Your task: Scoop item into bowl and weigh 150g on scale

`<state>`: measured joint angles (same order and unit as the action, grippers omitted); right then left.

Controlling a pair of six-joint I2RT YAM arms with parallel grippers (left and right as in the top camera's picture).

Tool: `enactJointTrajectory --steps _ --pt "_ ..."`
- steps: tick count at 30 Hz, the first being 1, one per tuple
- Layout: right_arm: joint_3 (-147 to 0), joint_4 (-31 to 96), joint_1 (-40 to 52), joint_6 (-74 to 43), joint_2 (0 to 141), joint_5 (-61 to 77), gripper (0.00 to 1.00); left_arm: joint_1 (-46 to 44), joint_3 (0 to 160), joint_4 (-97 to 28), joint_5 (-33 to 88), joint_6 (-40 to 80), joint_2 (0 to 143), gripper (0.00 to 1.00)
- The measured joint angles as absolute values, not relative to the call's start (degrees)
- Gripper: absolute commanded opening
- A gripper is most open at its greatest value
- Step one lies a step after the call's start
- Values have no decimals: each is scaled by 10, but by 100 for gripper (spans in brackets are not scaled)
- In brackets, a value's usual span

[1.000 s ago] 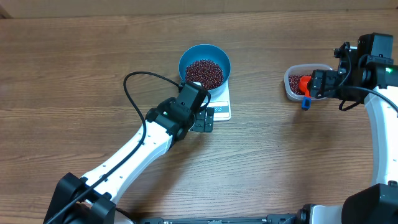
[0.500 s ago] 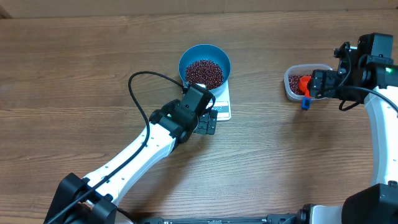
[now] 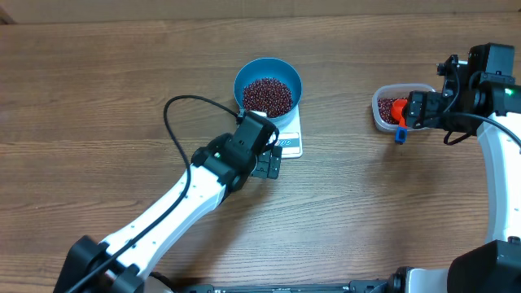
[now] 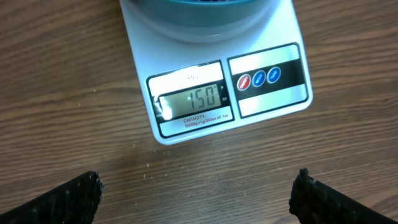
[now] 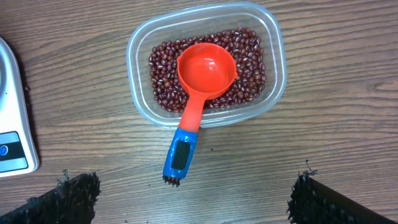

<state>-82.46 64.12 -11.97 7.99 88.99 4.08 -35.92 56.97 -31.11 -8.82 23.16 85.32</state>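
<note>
Beans (image 3: 267, 95) fill the blue bowl (image 3: 269, 67) sitting on the far end of the scale (image 4: 273, 106), whose long axis runs away from the robot with its display end pointing back at the wide-open, empty left gripper (image 4: 196, 202), right gripper (image 5: 193, 193) also gaping empty.

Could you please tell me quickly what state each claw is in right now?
Left claw: open, empty, hovering near the scale.
Right claw: open, empty; the scoop rests in the tub of beans.
</note>
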Motion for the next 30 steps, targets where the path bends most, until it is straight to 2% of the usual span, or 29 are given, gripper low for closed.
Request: enactJointTrajectory --steps 5,13,23,30 --pt "-825 641 -120 80 890 41 100 -359 496 -237 -81 209 787 100" --pt "-825 641 -120 80 890 41 100 -353 408 -209 -70 174 640 100" --pt "-825 641 -120 80 890 41 100 -243 304 -136 16 96 464 100" --pt "-825 641 -120 80 890 41 100 -187 197 -33 51 75 332 100"
